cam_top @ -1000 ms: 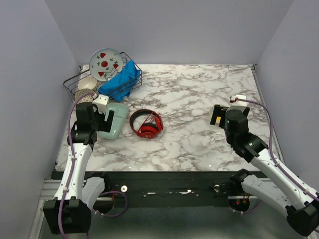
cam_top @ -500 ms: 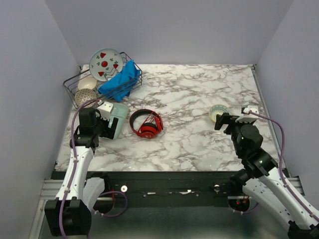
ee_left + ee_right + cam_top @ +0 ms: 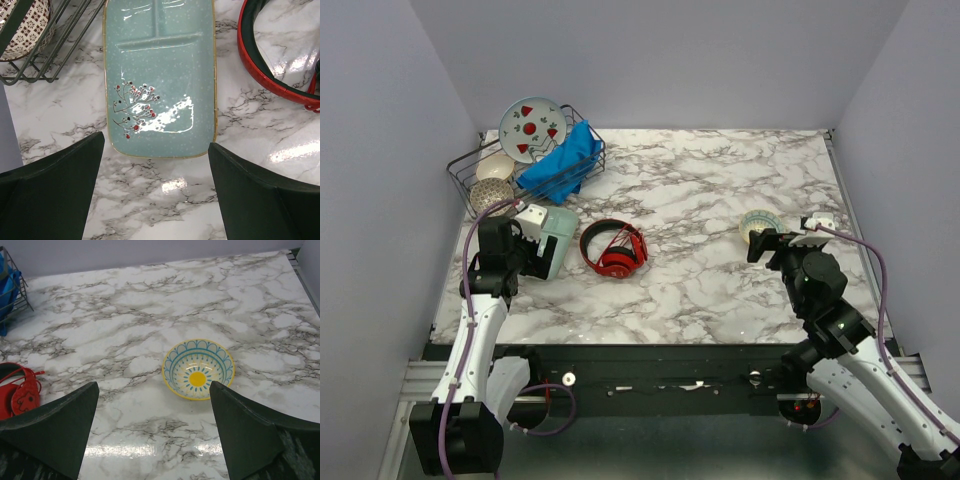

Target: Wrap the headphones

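The red headphones [image 3: 614,249] lie folded on the marble table left of centre, the cable bunched at the ear cups. Their headband shows at the top right of the left wrist view [image 3: 265,55] and an ear cup at the left edge of the right wrist view [image 3: 17,392]. My left gripper [image 3: 532,255] is open and empty, over the near end of a teal tray, left of the headphones. My right gripper [image 3: 765,247] is open and empty at the right side, far from the headphones.
A teal divided tray [image 3: 553,240] lies beside the headphones, also in the left wrist view [image 3: 160,75]. A wire basket [image 3: 525,165] with a plate, bowls and a blue cloth stands at the back left. A yellow-and-blue bowl [image 3: 198,368] sits before my right gripper.
My right arm drew back toward the near right, uncovering the patterned bowl. My left arm pulled back a little from the tray. The headphones have not moved.
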{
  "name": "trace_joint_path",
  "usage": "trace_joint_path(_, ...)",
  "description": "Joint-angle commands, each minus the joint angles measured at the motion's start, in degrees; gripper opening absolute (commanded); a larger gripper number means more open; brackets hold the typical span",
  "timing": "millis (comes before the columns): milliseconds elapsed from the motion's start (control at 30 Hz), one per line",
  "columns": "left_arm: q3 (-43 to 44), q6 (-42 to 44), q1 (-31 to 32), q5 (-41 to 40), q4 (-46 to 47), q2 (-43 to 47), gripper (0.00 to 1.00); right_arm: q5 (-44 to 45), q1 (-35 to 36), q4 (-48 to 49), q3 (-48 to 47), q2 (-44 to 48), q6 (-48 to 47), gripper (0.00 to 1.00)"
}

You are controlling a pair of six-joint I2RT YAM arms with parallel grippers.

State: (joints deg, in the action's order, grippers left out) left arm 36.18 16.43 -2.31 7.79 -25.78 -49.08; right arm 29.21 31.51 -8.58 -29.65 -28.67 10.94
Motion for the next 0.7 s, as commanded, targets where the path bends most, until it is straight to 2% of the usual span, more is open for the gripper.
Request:
trace_joint_path(0,-0.41,0.36,-0.42,0.56,1.17,0.74,0.99,-0.56,-0.22,1.90,0.38,-0.34,0.05,1.00)
trace_joint_path(200,-0.24,0.36,-0.42,1.08,0.91,0.91,0.99,-0.47,-0.13,1.90,0.21,-0.86,0.05,1.00)
trace_joint_path(367,0.20,2.38,-0.42,4.94,-0.22,0.39,0.99,-0.74,-0.22,1.90,0.29,-1.04,-0.13,1.00)
trace_joint_path(533,6.07,1.77,-0.42,8.55,-2.95,-4.53,0.99,-0.82,-0.22,1.99,0.21,-1.30,-0.22,1.00)
trace_joint_path(667,5.04,1.33,-0.33,9.96,-2.79,-5.42,0.99,-1.00,-0.13,1.90,0.38,-1.04,-0.30,1.00)
